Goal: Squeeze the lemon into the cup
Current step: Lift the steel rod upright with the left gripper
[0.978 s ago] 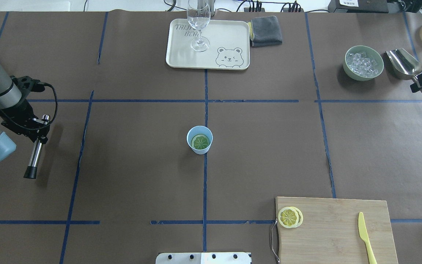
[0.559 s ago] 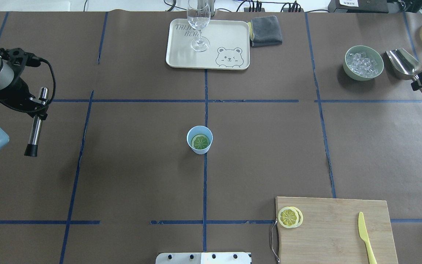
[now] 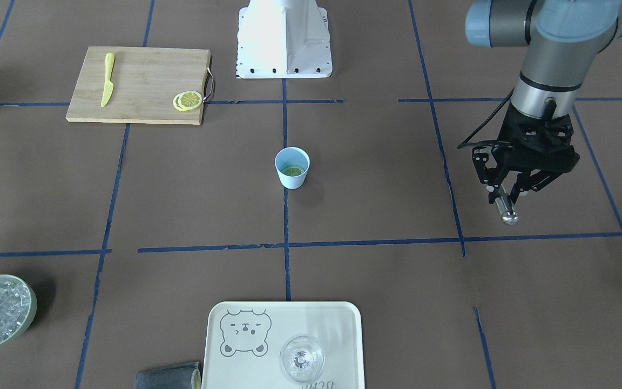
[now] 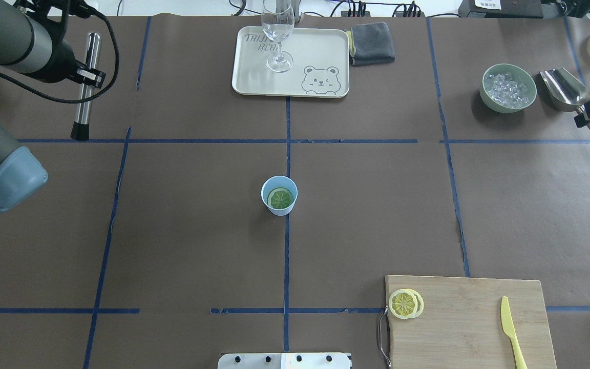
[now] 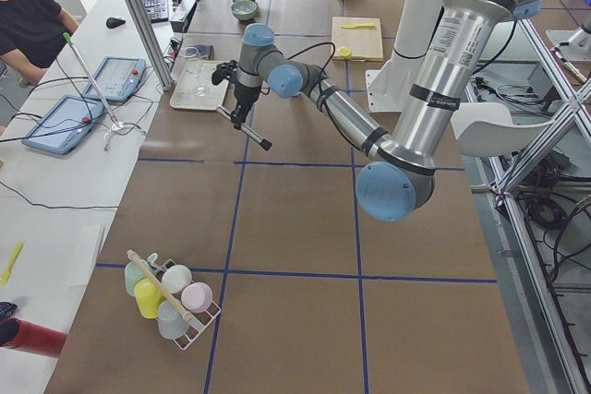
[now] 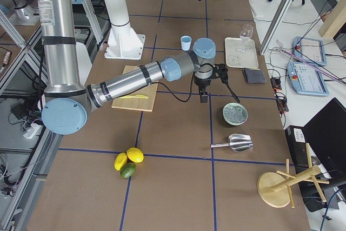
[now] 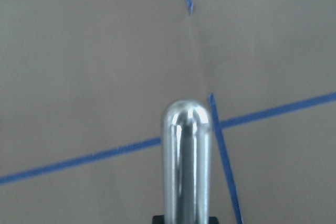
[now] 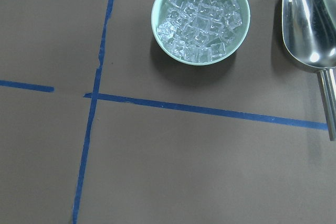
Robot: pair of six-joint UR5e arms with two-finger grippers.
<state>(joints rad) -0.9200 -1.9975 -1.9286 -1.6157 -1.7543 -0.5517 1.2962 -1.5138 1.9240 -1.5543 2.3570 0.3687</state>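
Jaws of left gripper (image 3: 505, 195) around muddler (image 4: 81, 110)

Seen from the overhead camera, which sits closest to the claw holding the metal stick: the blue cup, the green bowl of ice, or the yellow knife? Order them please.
From the left gripper, at far left, shut on the metal rod:
1. Cup, table centre.
2. Bowl of ice, far right side.
3. Yellow knife, on the cutting board, near right corner.

Tray (image 4: 320, 56) printed "TRI…", "BEA…", partly hidden
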